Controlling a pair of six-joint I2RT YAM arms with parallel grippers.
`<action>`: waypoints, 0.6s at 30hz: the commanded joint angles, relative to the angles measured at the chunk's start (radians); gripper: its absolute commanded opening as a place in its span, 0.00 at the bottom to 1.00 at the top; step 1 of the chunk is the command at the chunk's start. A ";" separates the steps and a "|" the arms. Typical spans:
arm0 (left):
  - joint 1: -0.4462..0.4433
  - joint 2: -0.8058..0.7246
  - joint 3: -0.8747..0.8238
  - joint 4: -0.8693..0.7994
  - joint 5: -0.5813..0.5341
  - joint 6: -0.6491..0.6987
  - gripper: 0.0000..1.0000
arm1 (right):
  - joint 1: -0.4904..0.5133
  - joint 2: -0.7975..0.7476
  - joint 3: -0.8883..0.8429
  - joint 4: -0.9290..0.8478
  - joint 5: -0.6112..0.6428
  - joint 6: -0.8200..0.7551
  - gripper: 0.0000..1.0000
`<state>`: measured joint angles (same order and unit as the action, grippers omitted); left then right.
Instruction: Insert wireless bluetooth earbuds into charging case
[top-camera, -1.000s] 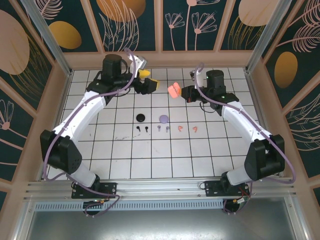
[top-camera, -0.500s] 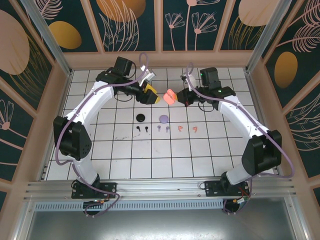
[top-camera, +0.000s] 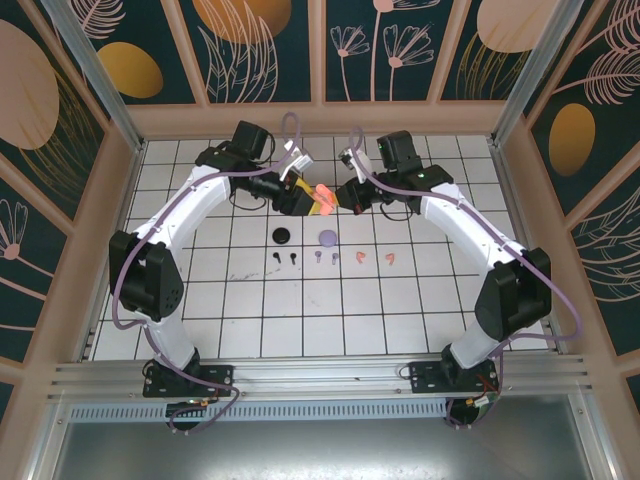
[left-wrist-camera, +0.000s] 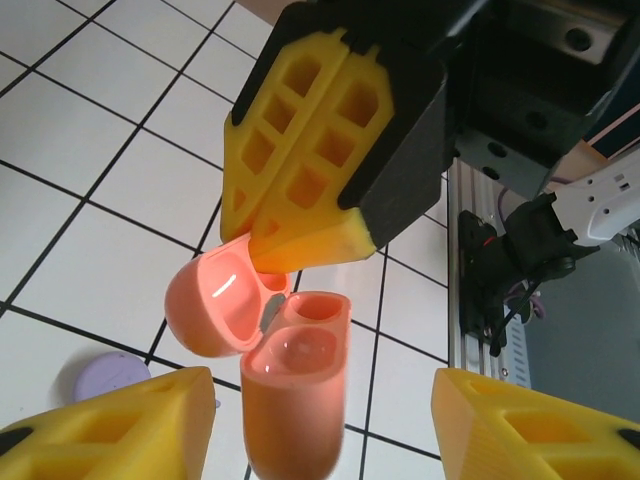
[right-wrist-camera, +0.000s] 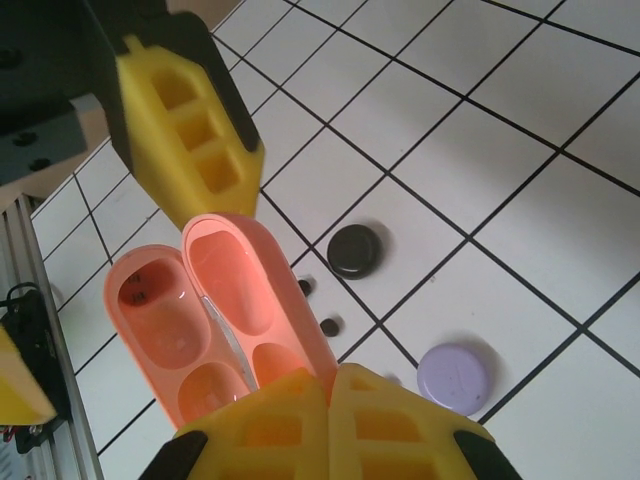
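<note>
The coral-pink charging case (top-camera: 323, 198) hangs open above the table's far middle. My right gripper (right-wrist-camera: 330, 375) is shut on the edge of its lid (left-wrist-camera: 215, 305). My left gripper (left-wrist-camera: 320, 385) is open, its yellow fingers (left-wrist-camera: 110, 430) standing either side of the case body (left-wrist-camera: 295, 390). The far finger is close to the body and the near one is well apart. Both wells of the case look empty. On the tiles below lie the earbuds in a row: a black pair (top-camera: 283, 257), a lilac pair (top-camera: 325, 257) and a coral-pink pair (top-camera: 374, 258).
A closed black case (top-camera: 282, 236) and a closed lilac case (top-camera: 327, 238) lie just behind the row of earbuds; both also show as the black case (right-wrist-camera: 355, 250) and lilac case (right-wrist-camera: 453, 378) under my right wrist. Wooden walls frame the white tiled table (top-camera: 200, 300).
Both grippers have come together over the far middle, the right one carrying the open case leftward. The left jaws have narrowed around the case body.
</note>
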<state>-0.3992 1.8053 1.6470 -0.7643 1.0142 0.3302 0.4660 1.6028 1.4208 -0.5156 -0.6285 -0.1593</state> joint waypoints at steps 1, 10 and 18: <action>-0.006 -0.023 -0.011 -0.023 0.033 0.037 0.57 | 0.016 0.016 0.046 -0.030 0.005 -0.024 0.00; -0.007 -0.017 -0.010 -0.014 0.043 0.035 0.42 | 0.033 0.027 0.062 -0.036 0.022 -0.025 0.00; -0.007 -0.018 -0.025 -0.015 0.052 0.043 0.40 | 0.034 0.027 0.063 -0.028 0.036 -0.023 0.00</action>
<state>-0.4000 1.8053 1.6348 -0.7643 1.0290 0.3401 0.4923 1.6203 1.4525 -0.5358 -0.6010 -0.1596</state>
